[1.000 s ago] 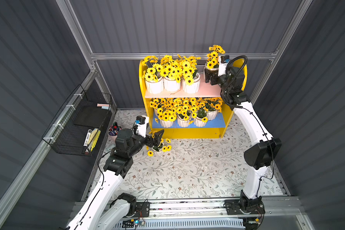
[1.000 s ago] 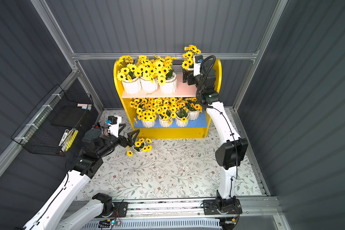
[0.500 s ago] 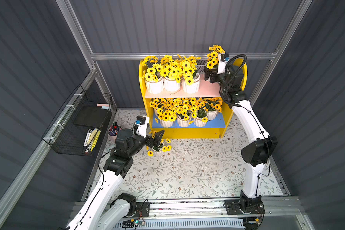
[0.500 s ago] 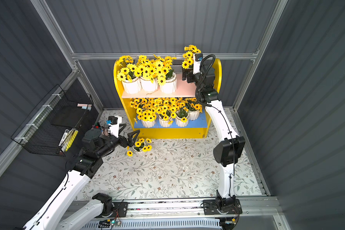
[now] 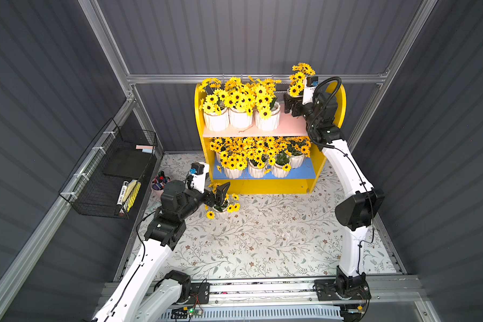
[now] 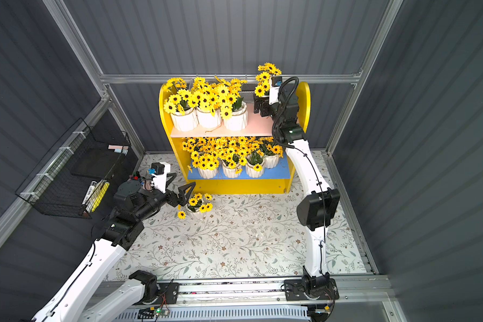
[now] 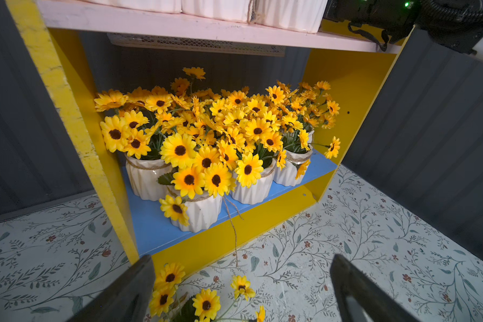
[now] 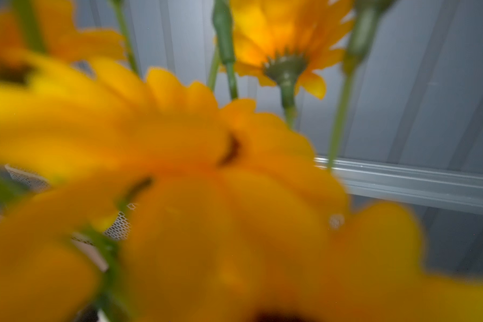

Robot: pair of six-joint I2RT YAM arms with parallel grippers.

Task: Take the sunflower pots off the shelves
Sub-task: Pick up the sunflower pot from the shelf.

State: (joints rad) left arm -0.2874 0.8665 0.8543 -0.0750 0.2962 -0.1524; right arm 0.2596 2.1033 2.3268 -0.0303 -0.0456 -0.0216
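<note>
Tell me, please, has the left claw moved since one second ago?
No. In a top view the left claw stands at the same spot in front of the shelves as before, wide open.

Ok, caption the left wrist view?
Open left hand by a sunflower pot on the floor; white ribbed sunflower pots crowd yellow wooden shelves' blue board.

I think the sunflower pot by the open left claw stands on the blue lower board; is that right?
No: the sunflower pot by the open left claw stands on the floral mat before the shelves, not the blue lower board, as both top views show.
</note>
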